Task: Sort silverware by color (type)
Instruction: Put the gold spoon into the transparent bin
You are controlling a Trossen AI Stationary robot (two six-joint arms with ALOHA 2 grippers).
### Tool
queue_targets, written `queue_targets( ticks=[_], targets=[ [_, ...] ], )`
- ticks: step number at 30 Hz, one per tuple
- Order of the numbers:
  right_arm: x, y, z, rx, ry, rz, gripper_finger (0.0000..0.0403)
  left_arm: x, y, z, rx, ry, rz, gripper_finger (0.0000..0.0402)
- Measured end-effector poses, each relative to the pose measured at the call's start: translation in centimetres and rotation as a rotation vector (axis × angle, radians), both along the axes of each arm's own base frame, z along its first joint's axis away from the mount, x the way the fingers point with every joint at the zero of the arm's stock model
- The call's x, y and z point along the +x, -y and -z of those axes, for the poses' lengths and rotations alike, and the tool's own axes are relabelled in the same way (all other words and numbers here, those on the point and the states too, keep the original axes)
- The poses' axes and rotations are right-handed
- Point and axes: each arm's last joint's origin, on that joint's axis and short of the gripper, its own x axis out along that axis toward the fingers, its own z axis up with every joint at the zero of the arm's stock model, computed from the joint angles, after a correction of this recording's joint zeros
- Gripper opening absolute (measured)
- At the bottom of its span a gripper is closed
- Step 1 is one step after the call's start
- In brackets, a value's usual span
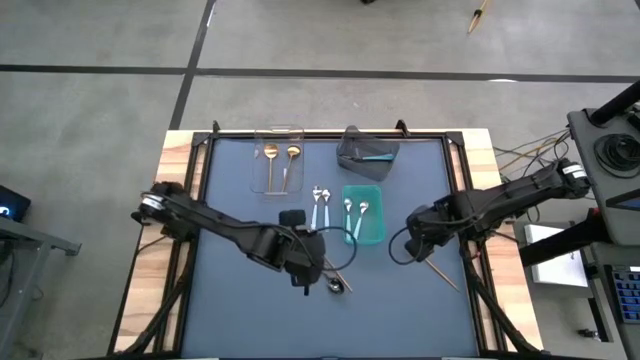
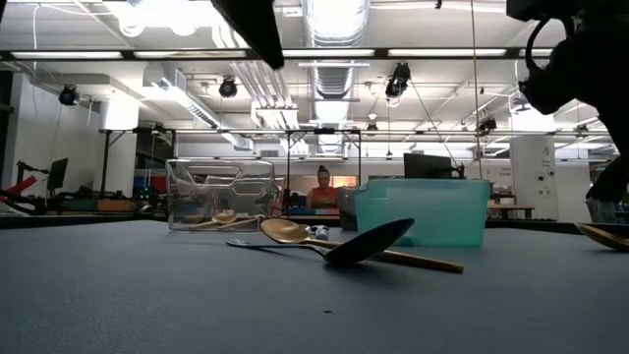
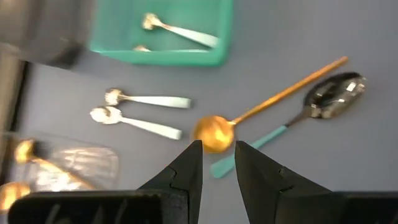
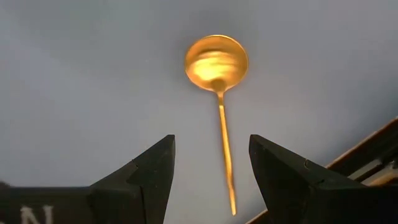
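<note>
We read a letter "N" on our right gripper. Our left gripper (image 3: 217,163) hovers with fingers narrowly parted, empty, over a gold spoon (image 3: 213,132). Our right gripper (image 4: 211,171), fingers spread, hangs above another gold spoon (image 4: 216,62).

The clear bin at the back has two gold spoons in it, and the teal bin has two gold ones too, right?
Not quite. The clear bin does hold two gold spoons, but the two spoons in the teal bin have silver bowls and light-blue handles. The high view shows both bins from above.
</note>
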Motion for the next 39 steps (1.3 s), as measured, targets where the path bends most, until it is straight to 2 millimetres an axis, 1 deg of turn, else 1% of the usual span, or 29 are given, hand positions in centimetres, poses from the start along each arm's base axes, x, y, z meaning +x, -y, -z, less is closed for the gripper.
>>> queue_targets(
  ticks=[3, 7, 12, 16, 19, 22, 25, 29, 33, 39],
  targets=[
    [0.4, -0.3, 0.7, -0.031, -0.034, -0.027, 0.0196, -1.2, -0.6, -2.0, 0.032, 0.056, -0.025, 0.0077],
    [1.1, -0.9, 1.7, -0.045, -0.077, -0.070, 0.0196, -3.4, -1.8, -5.4, 0.065, 0.168, -0.075, 0.0077],
    [1.7, -1.5, 2.9, -0.061, -0.127, -0.135, 0.0196, -6.7, -3.2, -9.6, 0.031, 0.317, -0.119, 0.0077],
    [2.2, -1.6, 3.5, -0.089, -0.124, -0.198, 0.0196, -9.1, -4.3, -12.3, 0.023, 0.455, -0.164, 0.0077],
    [2.5, -1.6, 3.9, -0.119, -0.120, -0.224, 0.0196, -10.4, -4.7, -14.1, 0.019, 0.554, -0.155, 0.0077],
    [2.7, -1.5, 4.2, -0.139, -0.121, -0.243, 0.0196, -10.9, -4.8, -15.5, 0.001, 0.653, -0.121, 0.0077],
    [2.8, -1.6, 4.4, -0.140, -0.127, -0.247, 0.0196, -10.9, -4.6, -16.0, -0.018, 0.713, -0.037, 0.0077],
    [2.9, -1.8, 4.8, -0.132, -0.149, -0.255, 0.0196, -10.9, -4.4, -15.2, -0.052, 0.804, 0.046, 0.0077],
    [3.1, -2.1, 5.3, -0.134, -0.161, -0.266, 0.0196, -11.2, -4.6, -13.2, -0.088, 0.870, 0.029, 0.0077],
    [3.1, -2.3, 6.3, -0.140, -0.194, -0.276, 0.0196, -11.9, -5.0, -10.4, -0.170, 0.995, -0.063, 0.0077]
  ],
)
